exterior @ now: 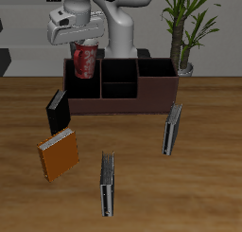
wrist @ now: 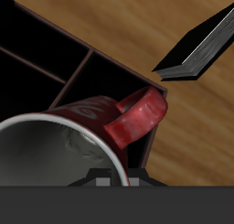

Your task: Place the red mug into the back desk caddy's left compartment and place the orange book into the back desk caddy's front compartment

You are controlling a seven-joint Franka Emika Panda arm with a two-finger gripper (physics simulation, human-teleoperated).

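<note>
Exterior view: the pincer [exterior: 85, 48], grasping the red mug [exterior: 86, 61], holds it over the back desk caddy's [exterior: 123, 98] end compartment at upper left, not yet released, while the orange book [exterior: 59, 154] lies untouched on the tabletop [exterior: 208, 179] at lower left.

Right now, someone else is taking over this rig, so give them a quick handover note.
Hand: shut on the red mug, holding it over the left compartment of the back desk caddy. From these views the mug looks partly lowered in, not released.
Orange book: on the left part of the table, beside a black book, untouched.
Done: nothing finished yet.
Left: lower and release the mug, then put the orange book in the front compartment.
</note>
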